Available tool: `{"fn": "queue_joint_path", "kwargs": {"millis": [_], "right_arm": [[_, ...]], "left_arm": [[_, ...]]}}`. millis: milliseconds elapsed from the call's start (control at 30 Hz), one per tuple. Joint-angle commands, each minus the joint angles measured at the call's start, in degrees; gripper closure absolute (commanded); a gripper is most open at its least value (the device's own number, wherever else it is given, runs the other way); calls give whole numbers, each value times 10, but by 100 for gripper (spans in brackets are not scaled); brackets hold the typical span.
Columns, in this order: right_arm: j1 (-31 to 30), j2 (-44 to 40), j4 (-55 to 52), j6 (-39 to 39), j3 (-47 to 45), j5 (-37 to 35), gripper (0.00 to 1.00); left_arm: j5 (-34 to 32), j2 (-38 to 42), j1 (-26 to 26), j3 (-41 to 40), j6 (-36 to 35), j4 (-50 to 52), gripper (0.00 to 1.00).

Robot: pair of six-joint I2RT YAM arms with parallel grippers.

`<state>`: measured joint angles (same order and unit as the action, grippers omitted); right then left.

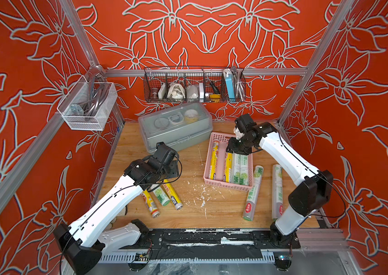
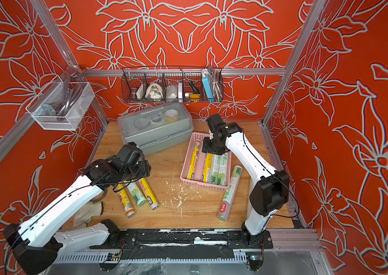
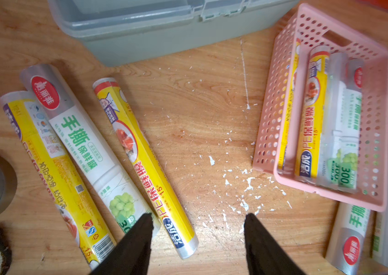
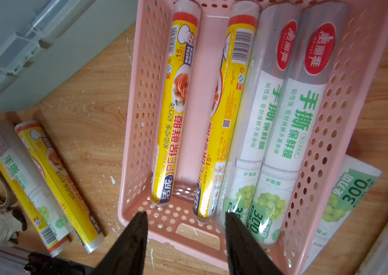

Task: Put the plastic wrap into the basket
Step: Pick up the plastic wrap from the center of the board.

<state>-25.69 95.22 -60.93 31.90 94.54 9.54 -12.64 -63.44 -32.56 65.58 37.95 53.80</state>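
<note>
Far left, at the table (image 1: pixel 188 214) edge: tape ring (image 3: pixel 9 176) and glove (image 2: pixel 85 212), just beside three loose plastic wrap rolls (image 3: pixel 85 142). These are yellow, white-green, yellow, touching side by side, long axes diagonal, near ends swung right. Above this cluster the left gripper (image 3: pixel 198 216) hovers, jaws apart, empty; in the wrist view one finger overlaps the white-green roll, the other bare wood. Behind them a grey box (image 1: pixel 176 126), apart from the rolls.

Middle: open wood with white flecks, a free lane between the cluster and the basket (image 1: pixel 226 184). Its long axis runs front-to-back, slightly tilted. Inside, four rolls (image 4: pixel 257 123) lie along it: two yellow on the left, two white-green on the right touching each other, bare floor gap between the yellows. Above it the right gripper (image 4: pixel 185 214), jaws apart, holding nothing.

Right of it: two more white-green rolls (image 1: pixel 253 192) on the table, roughly front-to-back. The nearer one's far end sits against the basket's right wall, and the other is partly hidden by the right arm.
</note>
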Motion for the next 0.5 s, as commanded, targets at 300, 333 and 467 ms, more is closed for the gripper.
{"fn": "queue_joint_path", "kwargs": {"millis": [300,333,467], "right_arm": [[-4,-138,30,-34,-129,41,48],[-5,-148,41,-36,-146,57,48],[-5,-189,64,-37,-205,85,48]], "left_arm": [[-7,-35,48,-91,65,-59,38],[-2,-39,54,-98,67,-66,38],[23,-61,81,-123,80,-96,38]]}}
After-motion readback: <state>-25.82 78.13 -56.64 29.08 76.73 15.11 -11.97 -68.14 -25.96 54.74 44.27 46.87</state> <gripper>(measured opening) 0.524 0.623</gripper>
